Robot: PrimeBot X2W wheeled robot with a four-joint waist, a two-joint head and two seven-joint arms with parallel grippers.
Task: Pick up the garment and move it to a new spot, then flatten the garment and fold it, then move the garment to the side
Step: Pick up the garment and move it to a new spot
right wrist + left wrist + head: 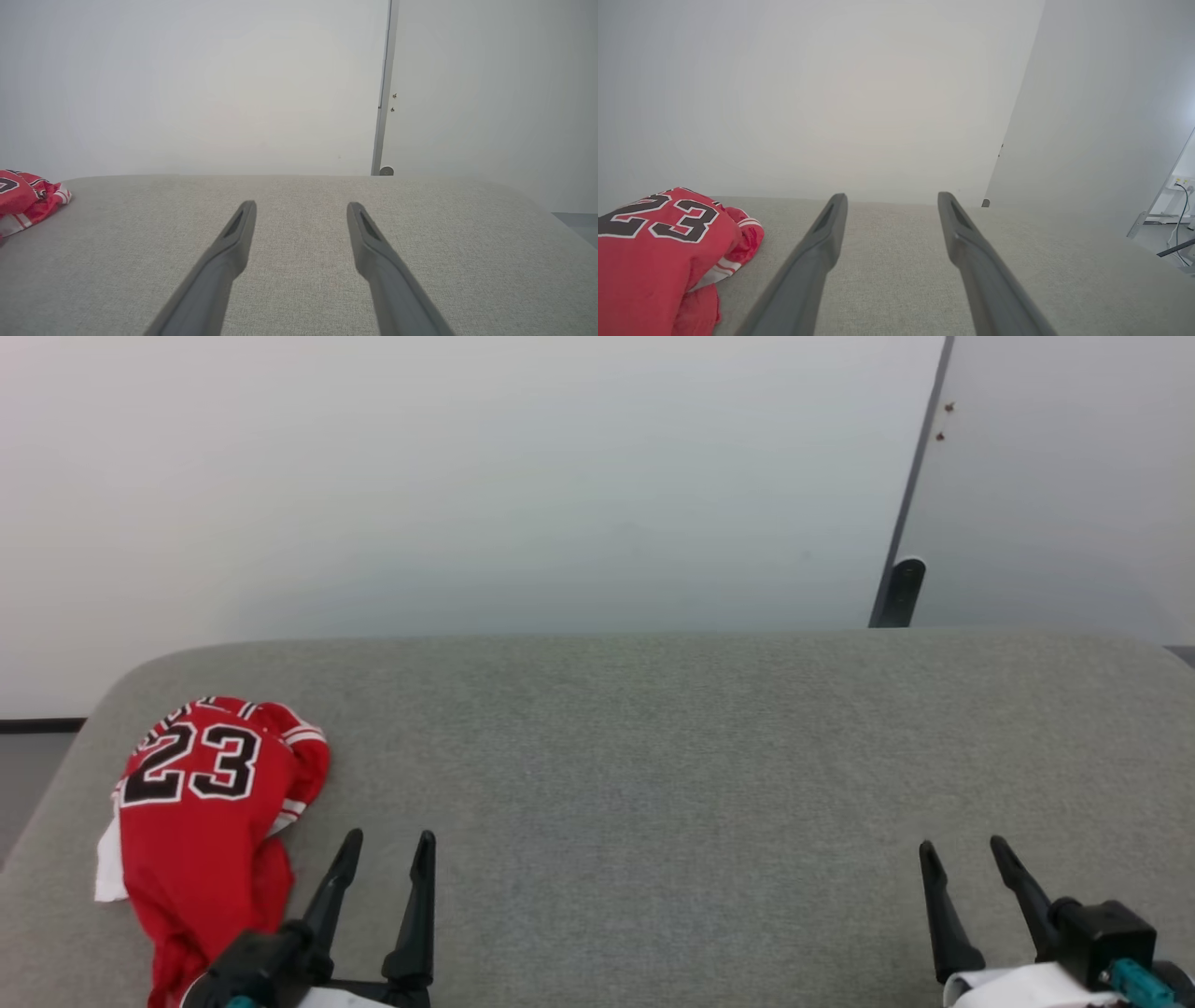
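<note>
Step one: pickup not begun. Garment (201, 803) crumpled, just left of left end effector (389, 837), well left of right end effector (962, 844). Both wide, empty, low over grey fabric-topped desk (653, 756). Next, likely: left one swings left, drops onto bunched cloth, pinches.

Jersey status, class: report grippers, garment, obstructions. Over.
Left gripper open, empty, beside the jersey. Right gripper open, empty, well off to the right. Jersey crumpled at the grey surface's left end. Nothing between left gripper and jersey.
</note>
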